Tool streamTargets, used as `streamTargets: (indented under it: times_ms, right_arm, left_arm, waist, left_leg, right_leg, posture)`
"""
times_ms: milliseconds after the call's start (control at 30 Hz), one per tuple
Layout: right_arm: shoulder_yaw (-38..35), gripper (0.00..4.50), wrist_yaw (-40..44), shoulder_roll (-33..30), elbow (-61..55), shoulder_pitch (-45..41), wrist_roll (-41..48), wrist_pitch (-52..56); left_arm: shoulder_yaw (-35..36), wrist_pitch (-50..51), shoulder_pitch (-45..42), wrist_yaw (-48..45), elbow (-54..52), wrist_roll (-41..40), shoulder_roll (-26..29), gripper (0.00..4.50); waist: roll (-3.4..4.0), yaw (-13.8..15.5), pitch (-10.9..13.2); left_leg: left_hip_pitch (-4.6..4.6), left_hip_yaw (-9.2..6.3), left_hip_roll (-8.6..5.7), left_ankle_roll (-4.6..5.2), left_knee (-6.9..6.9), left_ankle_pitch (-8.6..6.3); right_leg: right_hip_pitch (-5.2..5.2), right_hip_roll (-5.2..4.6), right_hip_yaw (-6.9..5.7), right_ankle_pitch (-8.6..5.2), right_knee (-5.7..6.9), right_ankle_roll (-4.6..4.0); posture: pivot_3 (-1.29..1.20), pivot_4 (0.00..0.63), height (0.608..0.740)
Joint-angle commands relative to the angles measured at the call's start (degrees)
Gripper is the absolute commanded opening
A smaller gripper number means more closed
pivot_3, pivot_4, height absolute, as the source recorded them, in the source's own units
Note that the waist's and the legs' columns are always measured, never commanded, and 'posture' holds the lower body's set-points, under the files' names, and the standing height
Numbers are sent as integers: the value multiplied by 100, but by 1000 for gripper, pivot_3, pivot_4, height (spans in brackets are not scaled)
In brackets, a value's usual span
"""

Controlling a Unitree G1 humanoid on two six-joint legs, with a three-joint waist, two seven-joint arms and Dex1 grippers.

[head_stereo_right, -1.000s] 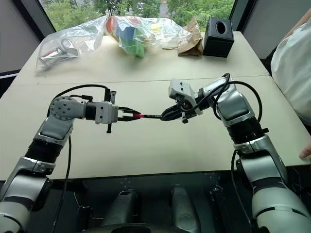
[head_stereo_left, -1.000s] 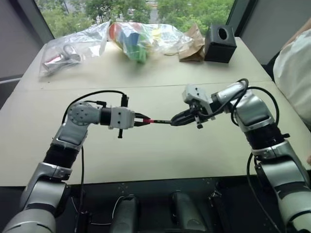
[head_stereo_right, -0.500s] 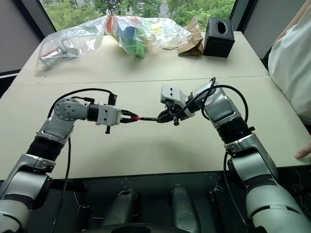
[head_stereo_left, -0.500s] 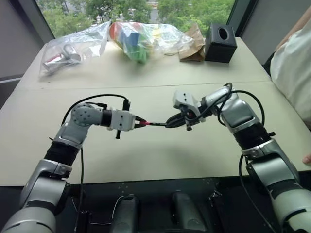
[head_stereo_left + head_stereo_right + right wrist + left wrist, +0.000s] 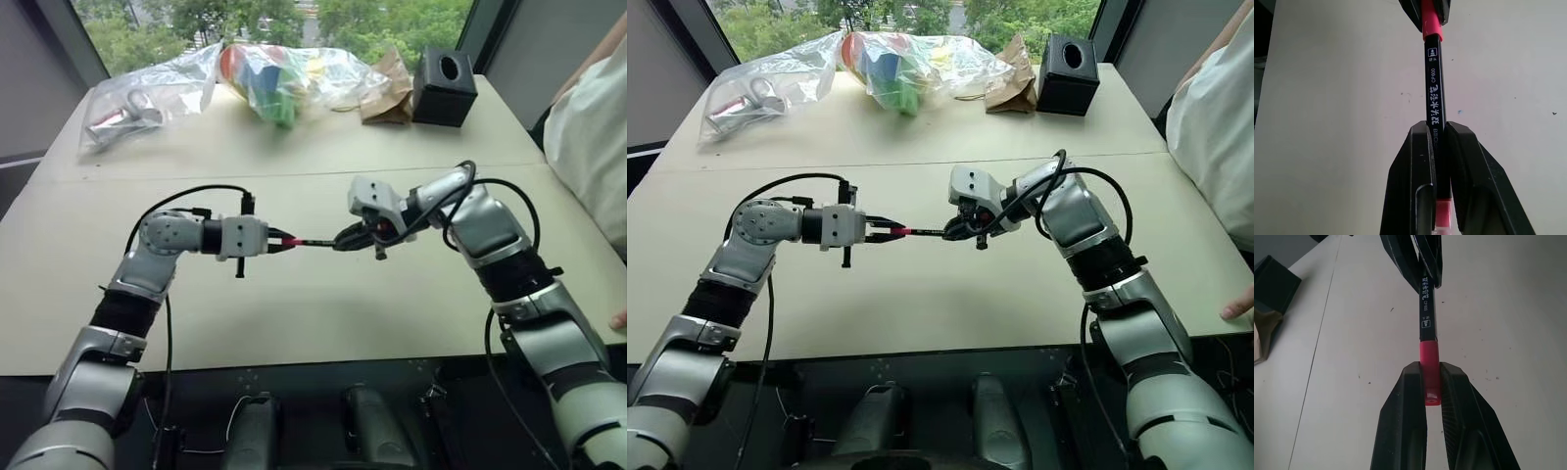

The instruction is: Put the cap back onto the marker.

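Note:
My left gripper is shut on the small red cap. Only the cap's front part sticks out past the fingertips. The black marker runs level from the cap to my right gripper, which is shut on its barrel. In the left wrist view the cap sits flush against the end of the black barrel. The marker's pinkish-red rear end shows behind the right fingers. Both grippers hang a little above the beige table and point at each other.
At the back of the table lie a clear plastic bag, a bag of coloured items, a brown paper bag and a black box. A person in white stands at the right, with a hand at the table edge.
My right forearm has swung in to the left and its wrist has turned. The two grippers stand slightly closer together. The cap and marker are still held between them.

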Motion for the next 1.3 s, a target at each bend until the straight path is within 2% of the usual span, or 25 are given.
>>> streamTargets:
  times_ms: [33,633,1300]
  right_arm:
    - [29,36,100,314,-671,-128,391,-65]
    - [138,36,-117,482,-782,-134,272,-188]
    - [-239,36,-226,-92,-227,91,112,-618]
  left_arm:
    - [70,110,-89,184,-244,-172,-146,0]
    - [-51,239,-269,120,-326,-178,-290,0]
    - [407,940,374,436,-866,-236,113,0]
  waist:
    - [0,0,0]
    - [0,0,0]
    - [0,-2,0]
  left_leg:
    - [0,0,0,0,0,0]
    - [0,0,0,0,0,0]
    - [0,-1,0,0,0,0]
  right_leg:
    - [0,0,0,0,0,0]
    - [0,0,0,0,0,0]
    - [0,0,-1,0,0,0]
  posture:
    - [0,150,740]
    - [0,150,740]
    - [0,150,740]
